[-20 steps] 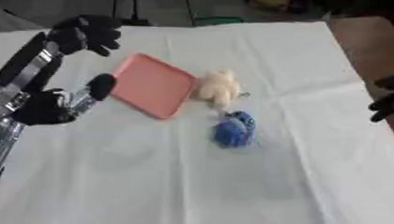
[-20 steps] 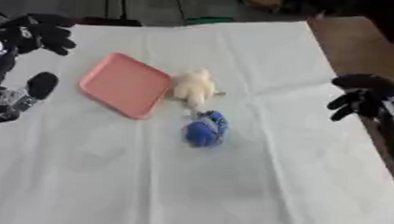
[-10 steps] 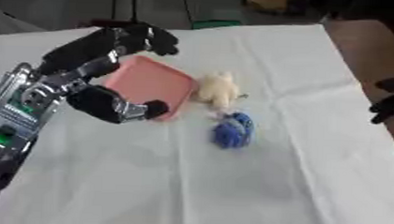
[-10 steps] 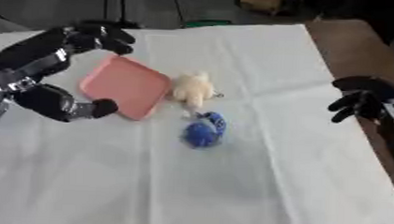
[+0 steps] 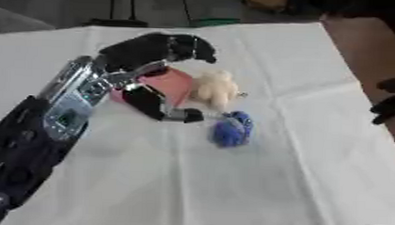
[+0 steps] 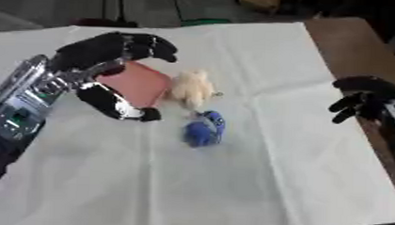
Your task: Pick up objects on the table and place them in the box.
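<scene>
Reach step: the left hand (image 5: 140, 67), fingers (image 5: 183, 45) spread open, hangs over the pink box (image 6: 140, 82) beside the cream toy (image 5: 214, 88) (blue toy (image 5: 231, 128) nearby on the surface (image 5: 256, 182)). Next, close around one.

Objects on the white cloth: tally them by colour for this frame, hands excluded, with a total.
Pink: 1, the flat pink tray
Cream: 1, the cream plush toy
Blue: 1, the blue plush toy
Total: 3
</scene>
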Controlling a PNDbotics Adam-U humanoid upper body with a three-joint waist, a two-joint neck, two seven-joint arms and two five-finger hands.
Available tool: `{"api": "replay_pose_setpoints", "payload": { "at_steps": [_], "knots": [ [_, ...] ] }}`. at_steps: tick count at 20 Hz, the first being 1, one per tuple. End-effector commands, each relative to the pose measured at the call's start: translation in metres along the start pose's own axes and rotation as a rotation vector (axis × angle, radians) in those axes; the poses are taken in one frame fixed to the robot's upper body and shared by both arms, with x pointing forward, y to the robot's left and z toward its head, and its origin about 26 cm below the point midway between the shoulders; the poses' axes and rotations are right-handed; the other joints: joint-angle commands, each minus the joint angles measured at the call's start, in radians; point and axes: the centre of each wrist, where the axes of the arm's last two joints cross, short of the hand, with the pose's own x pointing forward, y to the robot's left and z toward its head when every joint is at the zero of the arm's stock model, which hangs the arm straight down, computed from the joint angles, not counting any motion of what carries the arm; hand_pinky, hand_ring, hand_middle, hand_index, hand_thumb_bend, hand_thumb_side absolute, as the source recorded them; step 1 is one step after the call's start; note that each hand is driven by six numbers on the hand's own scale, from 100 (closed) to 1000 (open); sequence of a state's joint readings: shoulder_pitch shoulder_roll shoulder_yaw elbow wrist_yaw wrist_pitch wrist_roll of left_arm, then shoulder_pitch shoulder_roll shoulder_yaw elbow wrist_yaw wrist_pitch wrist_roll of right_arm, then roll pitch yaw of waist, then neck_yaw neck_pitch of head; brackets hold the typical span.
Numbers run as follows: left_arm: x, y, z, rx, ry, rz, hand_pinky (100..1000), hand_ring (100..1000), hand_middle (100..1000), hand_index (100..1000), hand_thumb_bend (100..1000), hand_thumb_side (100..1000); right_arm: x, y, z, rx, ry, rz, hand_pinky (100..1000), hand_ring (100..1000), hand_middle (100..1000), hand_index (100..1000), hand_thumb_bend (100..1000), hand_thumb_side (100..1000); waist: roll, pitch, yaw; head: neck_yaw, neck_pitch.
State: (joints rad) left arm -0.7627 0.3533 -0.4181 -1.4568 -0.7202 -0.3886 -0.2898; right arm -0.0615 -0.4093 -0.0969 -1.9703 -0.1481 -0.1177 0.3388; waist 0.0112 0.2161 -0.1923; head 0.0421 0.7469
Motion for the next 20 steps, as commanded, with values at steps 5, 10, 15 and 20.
{"api": "replay_pose_setpoints", "payload": {
  "at_steps": [5,10,15,20],
  "knots": [
    [-0.001,-0.021,-0.018,-0.021,-0.012,-0.047,808,779,852,885,573,692,0.008,-0.005,-0.003,0.02,-0.023,0.024,525,615,750,747,100,950,-0.001,-0.015,-0.005,0.003,-0.002],
    [-0.001,-0.035,-0.02,-0.082,-0.047,-0.071,825,785,854,889,579,716,0.008,-0.004,-0.004,0.021,-0.021,0.024,525,615,749,746,100,951,0.0,-0.015,-0.007,0.002,-0.003],
    [0.001,-0.039,-0.023,-0.158,-0.099,-0.121,847,796,855,890,602,745,0.008,-0.004,-0.004,0.023,-0.022,0.023,525,615,749,747,100,951,0.0,-0.016,-0.009,0.003,-0.004],
    [0.001,-0.04,-0.025,-0.185,-0.117,-0.142,866,804,856,895,633,750,0.008,-0.004,-0.004,0.024,-0.023,0.022,525,615,749,746,100,951,0.0,-0.015,-0.013,0.003,-0.006]
  ]
}}
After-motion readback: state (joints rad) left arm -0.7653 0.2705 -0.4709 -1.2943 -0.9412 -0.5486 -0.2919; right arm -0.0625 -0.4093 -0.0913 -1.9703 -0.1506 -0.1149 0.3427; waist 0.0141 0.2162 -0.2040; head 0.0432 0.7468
